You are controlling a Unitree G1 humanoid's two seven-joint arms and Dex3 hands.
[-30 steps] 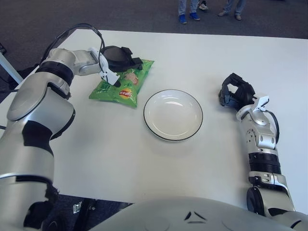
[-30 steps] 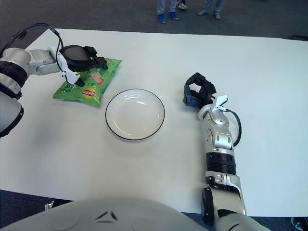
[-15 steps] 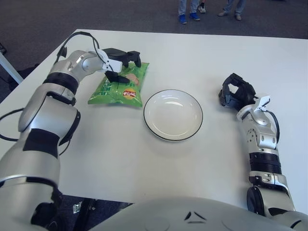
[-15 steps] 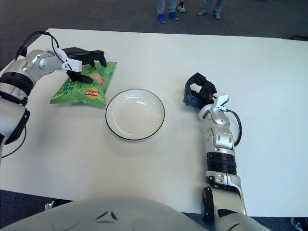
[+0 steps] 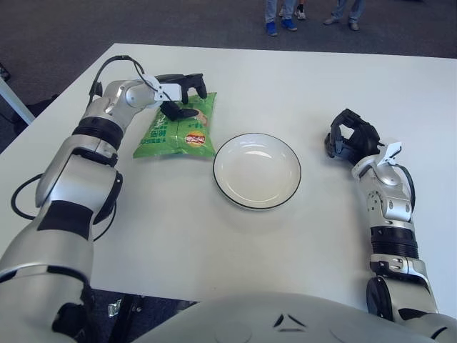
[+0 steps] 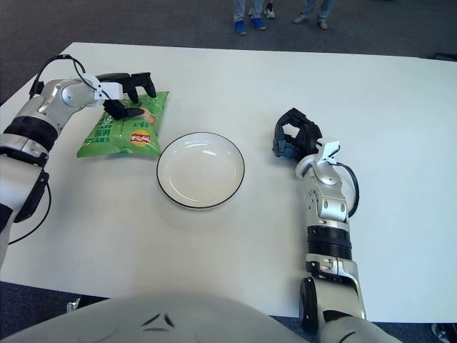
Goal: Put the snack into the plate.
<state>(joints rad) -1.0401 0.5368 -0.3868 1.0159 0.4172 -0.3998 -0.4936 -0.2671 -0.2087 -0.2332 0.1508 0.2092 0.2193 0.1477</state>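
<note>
The left hand (image 5: 182, 94) sits at the far end of the snack bag (image 5: 178, 129), its dark fingers (image 6: 138, 81) arched over the top edge and a lower finger pressed on the bag's face — it looks like a pinch on that end, though the contact under the fingers is hard to make out. The bag is green and lies flat on the white table (image 5: 214, 243), far-left of the plate (image 5: 257, 170) and just beside its rim, not inside it. The plate is white with a dark rim. The right hand (image 6: 294, 136) shows to the right of the plate, well apart from it, fingers curled in with nothing held.

The left eye view shows the left forearm in full with the cable looping over it; in the right eye view the left edge cuts the arm off instead. Both views show people's feet (image 5: 279, 27) on the dark floor beyond the table.
</note>
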